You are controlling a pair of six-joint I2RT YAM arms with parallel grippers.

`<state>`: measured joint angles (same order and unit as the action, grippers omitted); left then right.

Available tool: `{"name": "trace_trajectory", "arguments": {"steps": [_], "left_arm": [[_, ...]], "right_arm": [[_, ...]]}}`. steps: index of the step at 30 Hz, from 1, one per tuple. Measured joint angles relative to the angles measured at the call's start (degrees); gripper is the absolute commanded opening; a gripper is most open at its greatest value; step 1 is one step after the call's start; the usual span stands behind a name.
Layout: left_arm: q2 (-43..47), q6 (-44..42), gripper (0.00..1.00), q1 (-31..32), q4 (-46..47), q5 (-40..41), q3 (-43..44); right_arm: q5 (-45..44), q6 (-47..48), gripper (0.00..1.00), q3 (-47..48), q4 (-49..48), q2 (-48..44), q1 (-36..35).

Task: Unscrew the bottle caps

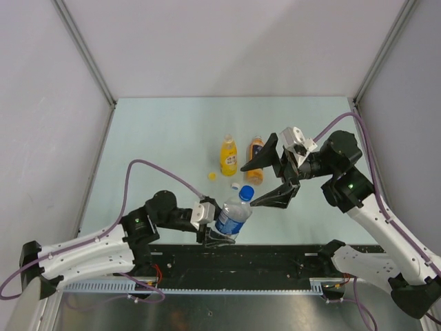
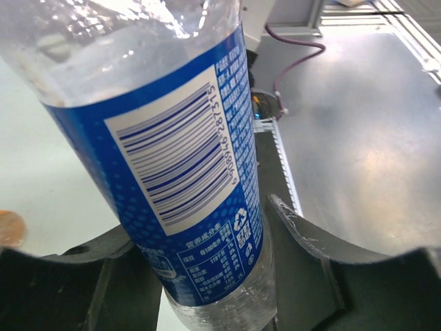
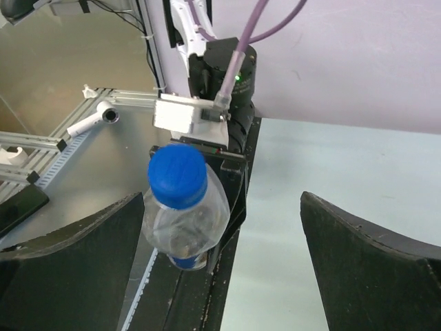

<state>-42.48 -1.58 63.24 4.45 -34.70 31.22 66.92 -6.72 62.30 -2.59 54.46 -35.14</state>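
Your left pincer (image 1: 220,236) is pinching the clear blue-labelled plastic bottle (image 1: 233,217), tilted, by the pale counter's (image 1: 158,131) near edge. Your right pincer (image 1: 249,185) is standing spread near its round blue screw cap (image 1: 246,194). Closing off-centre could slip off, or spin the bottle.

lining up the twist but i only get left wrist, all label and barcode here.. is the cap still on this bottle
observer: Yes, the blue cap is on the clear bottle, seen from the right wrist.
operator: where's the right claw
observer: The right claw is open wide, the cap in front of its gap, not gripped.
operator: other two done
observer: A yellow cap and a white cap lie loose on the table, by the yellow bottle and orange bottle.
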Motion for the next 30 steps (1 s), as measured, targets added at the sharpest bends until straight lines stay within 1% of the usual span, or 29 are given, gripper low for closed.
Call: {"name": "trace_trajectory", "arguments": {"steps": [10,16,20,25,30], "left_arm": [[6.19,-0.07,0.00,0.00,1.73,13.07,-2.23],[6.32,-0.79,0.00,0.00,0.35,22.71,-2.27],[4.39,-0.85,0.00,0.00,-0.66,30.27,-2.25],[-1.31,-0.39,0.00,0.00,-2.67,39.52,-1.66],[-6.80,0.37,0.00,0.13,-5.66,48.02,0.87]], "right_arm": [[-3.19,2.29,0.99,0.00,3.87,-0.55,0.09],[-12.09,0.90,0.99,0.00,4.85,-2.08,0.70],[-18.71,-1.68,0.99,0.00,4.76,-2.51,1.95],[-28.02,-5.42,0.99,0.00,4.79,-2.51,2.62],[-35.21,-9.86,0.99,0.00,4.46,-1.53,2.64]]}}
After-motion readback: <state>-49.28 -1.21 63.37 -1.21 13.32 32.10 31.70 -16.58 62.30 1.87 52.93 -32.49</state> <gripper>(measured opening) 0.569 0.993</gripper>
